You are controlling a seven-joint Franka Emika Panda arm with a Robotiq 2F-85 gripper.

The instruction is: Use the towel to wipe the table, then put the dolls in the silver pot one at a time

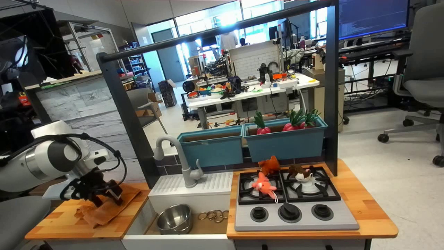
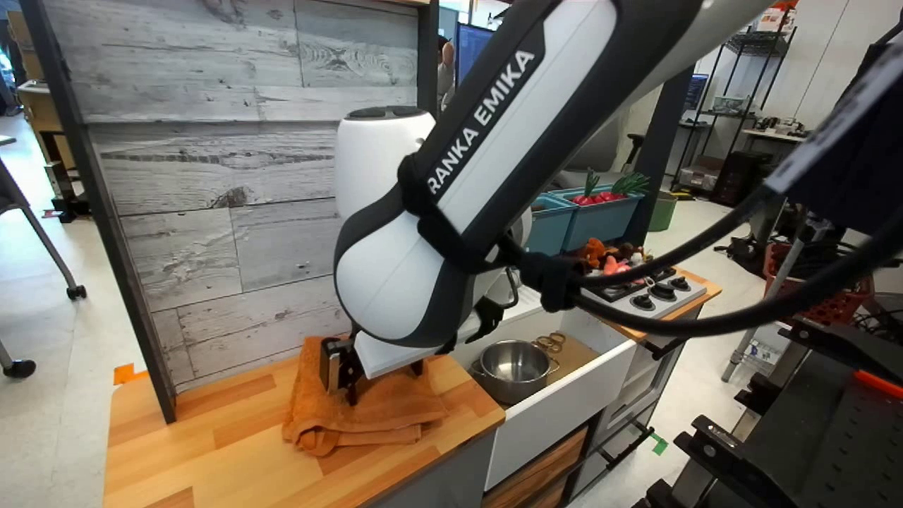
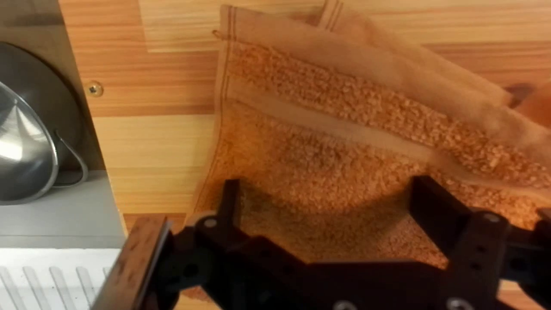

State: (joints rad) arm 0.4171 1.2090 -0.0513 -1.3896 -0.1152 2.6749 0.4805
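Towel point(image 3: 344, 142) partly hidden behind tool point(image 3: 326, 183) (jaws wide apart); silver pot point(image 3: 21, 148) cut off in wrist view

Three dolls point(image 1: 264, 187) on show here: one pink, one orange, one brown-and-white! A single orange towel point(image 2: 374, 413), and just the one silver pot point(image 2: 513, 367). Two teal planters point(image 1: 286, 146), and yes, three radishes point(image 1: 290, 127)! Two burner grates point(image 1: 314, 199), three black stove knobs point(image 1: 290, 212), one grey faucet point(image 1: 189, 177), one sink point(image 1: 178, 241). Several metal rings point(image 1: 214, 215) as well (too overlapped to count from here). One robot arm point(image 2: 508, 155), one tool point(image 3: 325, 185). And the wooden desk point(image 1: 48, 225): two sections, with one screw head point(image 3: 94, 89) in it in the wrist view!
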